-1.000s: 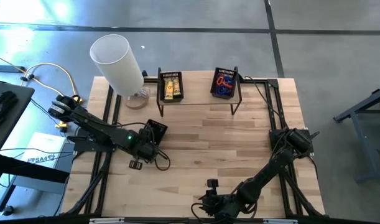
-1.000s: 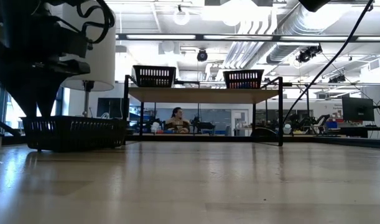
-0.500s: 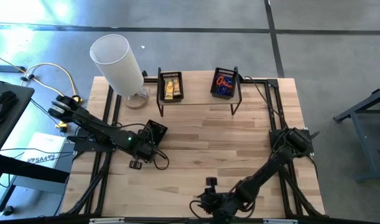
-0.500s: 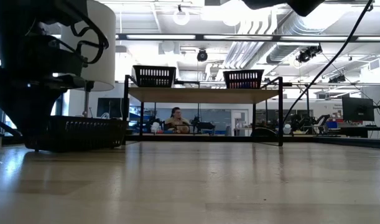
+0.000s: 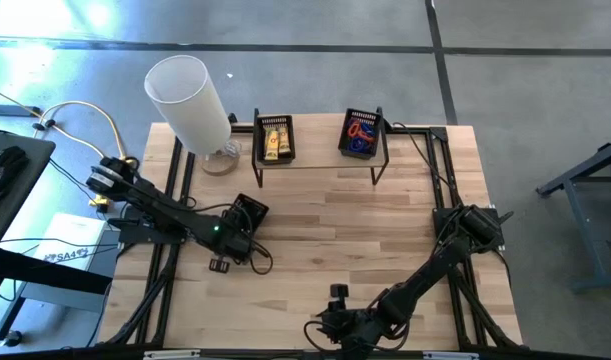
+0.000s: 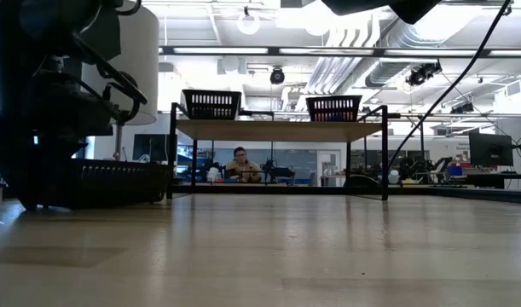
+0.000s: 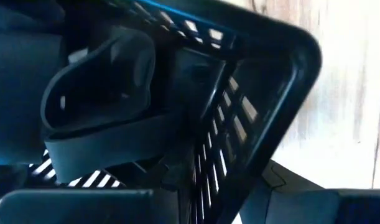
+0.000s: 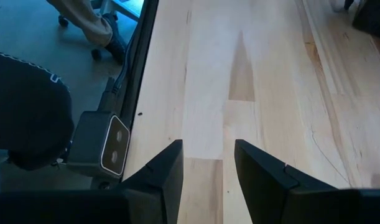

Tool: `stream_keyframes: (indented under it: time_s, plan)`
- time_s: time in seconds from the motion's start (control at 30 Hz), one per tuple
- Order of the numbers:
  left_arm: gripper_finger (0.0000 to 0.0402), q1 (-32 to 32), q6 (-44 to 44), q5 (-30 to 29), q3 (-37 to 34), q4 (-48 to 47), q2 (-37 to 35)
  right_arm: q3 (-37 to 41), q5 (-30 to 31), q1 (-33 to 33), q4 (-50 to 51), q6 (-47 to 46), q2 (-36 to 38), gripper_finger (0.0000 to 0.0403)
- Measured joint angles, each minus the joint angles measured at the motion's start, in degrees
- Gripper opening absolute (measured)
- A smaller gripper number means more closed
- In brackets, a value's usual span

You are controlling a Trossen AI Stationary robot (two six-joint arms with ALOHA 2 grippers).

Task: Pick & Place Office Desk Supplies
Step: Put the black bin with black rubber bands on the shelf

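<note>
We cannot see the left gripper's fingertips: the arm covers them over the black basket [image 5: 247,213] near the worktop's left edge. The basket's contents are hidden in the high view, and the left wrist view shows the basket's slotted wall and rim beside a dark rounded shape [image 7: 102,112] we cannot identify.

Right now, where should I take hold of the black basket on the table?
Probably the rim wall facing the table's middle, from straight above: the black basket sits upright, open-topped, with thin slotted walls, and the left hand crowds its opposite side.
</note>
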State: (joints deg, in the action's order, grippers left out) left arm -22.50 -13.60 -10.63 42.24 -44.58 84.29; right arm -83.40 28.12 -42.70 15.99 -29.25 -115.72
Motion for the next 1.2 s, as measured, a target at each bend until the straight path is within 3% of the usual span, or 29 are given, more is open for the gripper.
stream_keyframes:
  time_s: [0.17, 0.33, 0.6, 0.93, 1.2]
  plan:
    - [0.0073, -0.3, -0.2, -0.2, 0.1, 0.1, 0.7, 0.0, -0.2, 0.0, -0.5, 0.6, 0.0, 0.0133]
    - [0.0011, -1.6, -0.2, -0.4, 0.5, 0.3, 0.4, 0.0, -0.2, 0.0, -0.5, 0.6, 0.0, 0.0133]
    - [0.0002, -4.3, -1.1, 2.0, 6.1, -1.6, 0.4, 0.0, -0.2, 0.0, -0.4, 0.7, 0.0, 0.0133]
    - [0.0001, -5.7, -1.7, 2.2, 32.5, -19.1, 0.4, 0.0, -0.1, 0.0, -0.9, 0.7, 0.0, 0.0133]
    - [0.0001, 1.0, 6.8, -3.2, 54.2, -26.1, 4.4, 0.0, 0.1, 0.7, -3.9, 1.3, 0.0, 0.0133]
